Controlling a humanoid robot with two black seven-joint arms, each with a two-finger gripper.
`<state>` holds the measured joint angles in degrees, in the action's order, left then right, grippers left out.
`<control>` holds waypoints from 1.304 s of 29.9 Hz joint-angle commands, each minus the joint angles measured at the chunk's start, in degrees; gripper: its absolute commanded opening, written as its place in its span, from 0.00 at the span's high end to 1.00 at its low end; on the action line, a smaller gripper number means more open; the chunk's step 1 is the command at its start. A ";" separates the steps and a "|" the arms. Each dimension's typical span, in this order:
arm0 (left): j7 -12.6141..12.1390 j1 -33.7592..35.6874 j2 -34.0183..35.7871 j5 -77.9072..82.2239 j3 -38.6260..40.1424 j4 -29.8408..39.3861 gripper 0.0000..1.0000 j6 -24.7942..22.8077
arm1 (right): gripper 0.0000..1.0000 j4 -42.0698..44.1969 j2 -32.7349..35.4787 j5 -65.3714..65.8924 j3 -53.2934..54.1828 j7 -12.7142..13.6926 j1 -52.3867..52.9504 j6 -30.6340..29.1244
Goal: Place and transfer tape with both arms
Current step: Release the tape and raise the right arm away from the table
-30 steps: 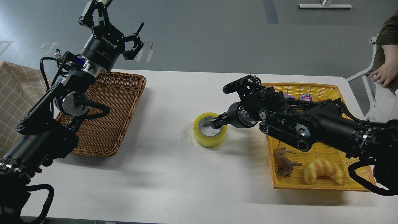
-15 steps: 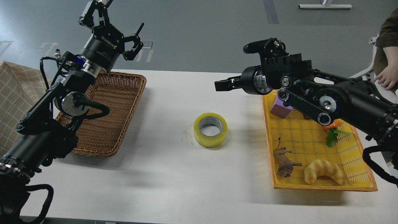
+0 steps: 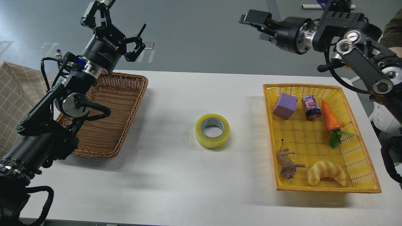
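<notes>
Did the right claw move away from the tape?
Yes. The right claw was touching the tape a second ago; now it is lifted high, up beyond the table's far edge. The tape stays put.

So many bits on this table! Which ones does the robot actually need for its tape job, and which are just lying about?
Part of the job:
tape
left gripper
right gripper

Just lying about:
brown wicker basket
yellow basket
purple block
can
carrot
toy animal
croissant
</notes>
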<state>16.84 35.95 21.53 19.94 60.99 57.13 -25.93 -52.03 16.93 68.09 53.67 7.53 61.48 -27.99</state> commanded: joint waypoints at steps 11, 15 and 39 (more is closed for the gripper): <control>0.04 0.18 0.44 0.10 -0.17 0.00 0.02 0.00 | 0.00 0.00 0.56 -26.69 22.01 -0.42 -11.21 -0.01; 0.04 0.18 0.44 0.28 -0.34 0.00 0.02 0.00 | 0.00 0.00 1.88 -41.77 22.27 0.02 -13.92 -0.01; 0.30 -0.44 0.27 0.36 -0.52 0.35 0.02 -2.07 | 0.00 -4.92 0.92 -48.49 35.19 -0.50 -25.62 -0.01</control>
<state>17.14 35.51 21.86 20.31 60.47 57.48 -28.00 -56.95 18.50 19.53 88.82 7.04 36.15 -28.00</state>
